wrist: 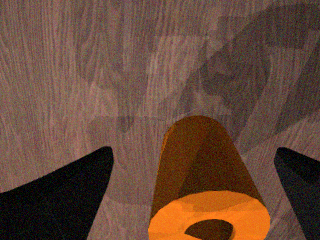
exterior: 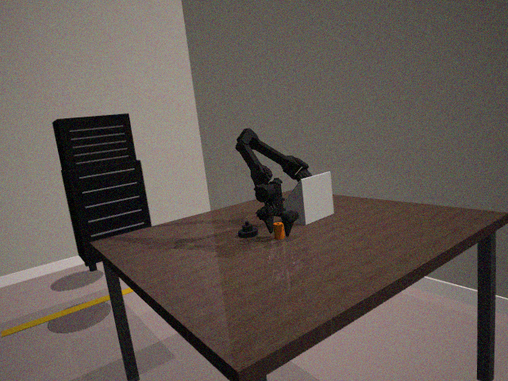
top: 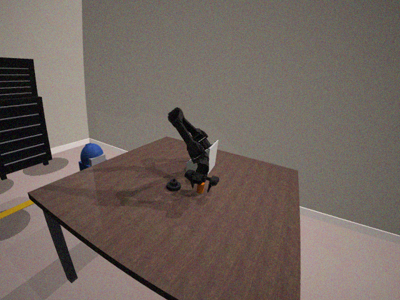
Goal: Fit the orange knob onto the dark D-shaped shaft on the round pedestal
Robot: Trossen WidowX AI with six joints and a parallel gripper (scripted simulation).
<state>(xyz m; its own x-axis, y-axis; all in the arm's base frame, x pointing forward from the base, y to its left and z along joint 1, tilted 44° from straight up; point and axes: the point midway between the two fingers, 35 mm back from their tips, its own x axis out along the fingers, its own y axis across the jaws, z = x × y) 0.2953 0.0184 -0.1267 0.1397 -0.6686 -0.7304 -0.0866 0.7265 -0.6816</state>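
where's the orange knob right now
The orange knob stands on the table between the gripper's open fingers, right of the round pedestal in the top and exterior views.

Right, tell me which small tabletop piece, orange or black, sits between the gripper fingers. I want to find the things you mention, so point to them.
The orange cylindrical knob (top: 200, 188) (exterior: 279, 232) (wrist: 192, 160); the black round pedestal (top: 173, 185) (exterior: 248, 232) stands outside them.

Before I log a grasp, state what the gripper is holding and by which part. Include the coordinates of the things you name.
Nothing is held: the black gripper (top: 200, 186) (exterior: 279, 234) (wrist: 195, 156) is open around the upright orange cylindrical knob (top: 200, 188) (exterior: 279, 231) (wrist: 192, 165).
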